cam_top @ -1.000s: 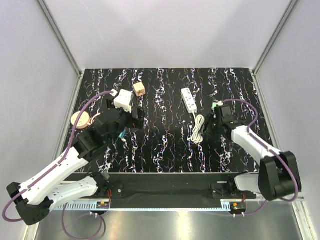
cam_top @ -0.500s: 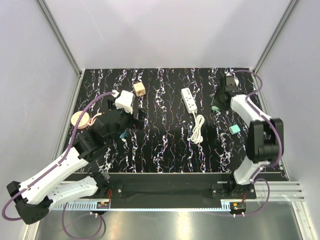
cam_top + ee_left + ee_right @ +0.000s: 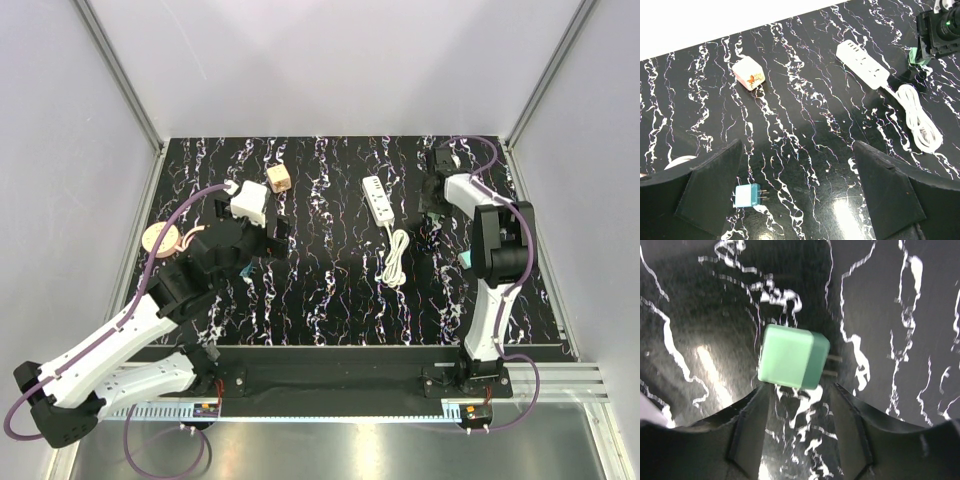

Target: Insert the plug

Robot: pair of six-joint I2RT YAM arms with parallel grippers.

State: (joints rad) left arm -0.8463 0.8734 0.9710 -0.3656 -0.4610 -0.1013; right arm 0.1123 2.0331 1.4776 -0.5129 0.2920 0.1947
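Observation:
The plug (image 3: 792, 356), a small light-green block with two prongs pointing right, lies on the black marbled table just beyond my right gripper's fingertips. My right gripper (image 3: 797, 390) is open, with its fingers (image 3: 752, 425) apart below the plug and not clamped on it. The left wrist view shows the plug (image 3: 914, 54) under the right gripper, a little right of the white power strip (image 3: 862, 65). From above, the right gripper (image 3: 436, 200) hangs at the back right beside the strip (image 3: 377, 198). My left gripper (image 3: 800, 192) is wide open and empty over the left half.
The strip's coiled white cord (image 3: 395, 258) trails toward the front. A teal-and-white adapter (image 3: 749, 195) lies by my left finger. A white cube with an orange print (image 3: 749, 73), a round tan disc (image 3: 160, 240) and a teal block (image 3: 467, 258) also lie on the table.
The right arm has swung from the middle right up to the back right corner, and its gripper now points down at the plug. The left arm has not moved.

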